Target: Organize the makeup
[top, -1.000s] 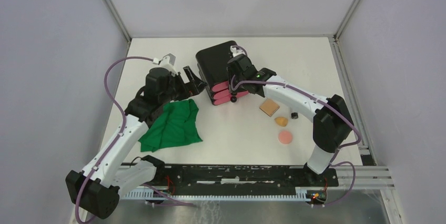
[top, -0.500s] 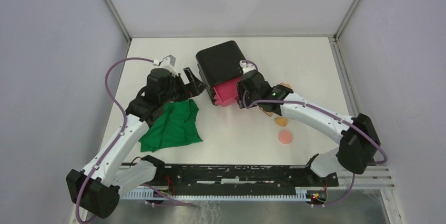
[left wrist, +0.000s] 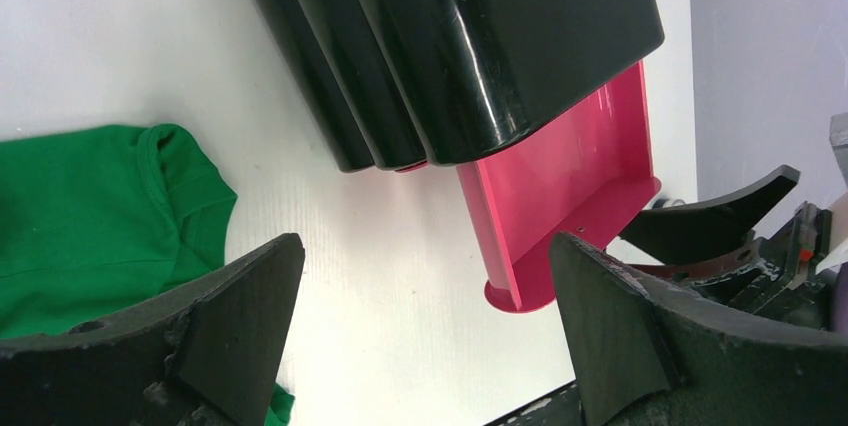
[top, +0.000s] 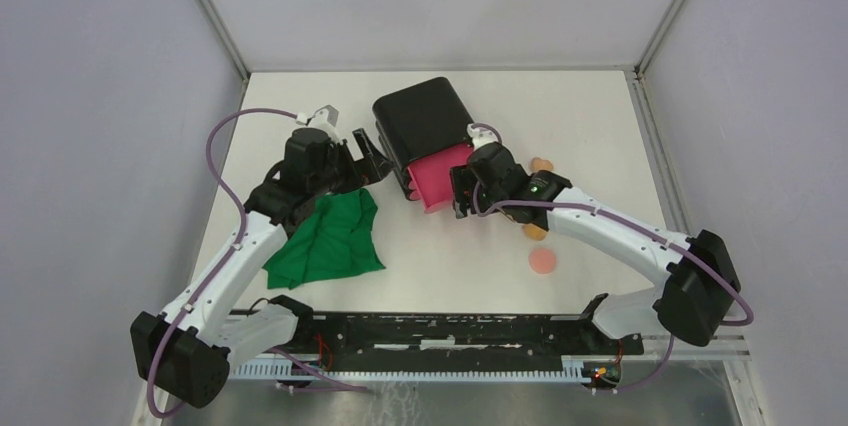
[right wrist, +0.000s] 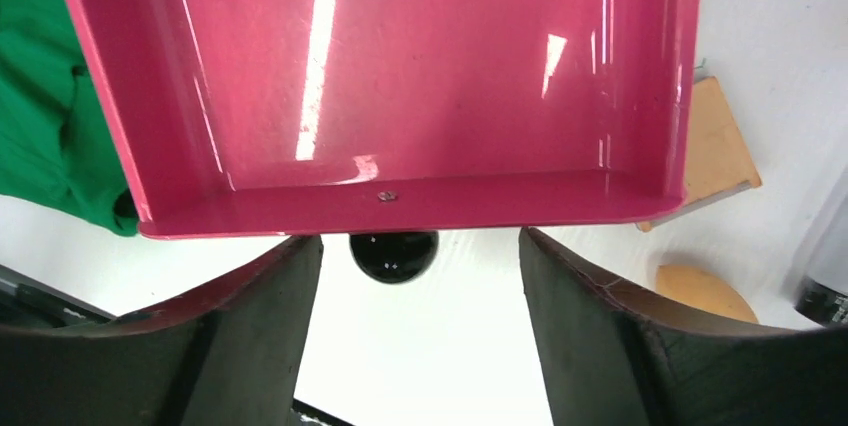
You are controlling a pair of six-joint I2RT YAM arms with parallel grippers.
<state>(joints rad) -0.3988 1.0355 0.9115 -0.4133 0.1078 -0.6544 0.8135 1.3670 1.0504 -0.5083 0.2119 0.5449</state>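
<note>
The top pink drawer (top: 440, 178) of the black box (top: 420, 124) stands pulled out and empty; it also shows in the right wrist view (right wrist: 400, 76). My right gripper (top: 458, 198) is open, its fingers on either side of the drawer's black knob (right wrist: 393, 254) without touching it. A tan square pad (right wrist: 715, 151) lies beside the drawer. Two orange sponges (top: 541, 163) (top: 537, 232) and a pink round puff (top: 543, 261) lie on the table by my right arm. My left gripper (top: 368, 158) is open and empty beside the box's left side. The tube and compact are hidden.
A green cloth (top: 330, 236) lies crumpled under my left arm, left of the box. Two more pink drawers sit shut beneath the open one. The left wrist view shows the box's side (left wrist: 480, 36) and the drawer (left wrist: 560, 196). Walls enclose the table.
My right gripper has drawn the top pink drawer out of the box toward the front, and the right arm has swung over the tan pad. The left arm has barely moved.
</note>
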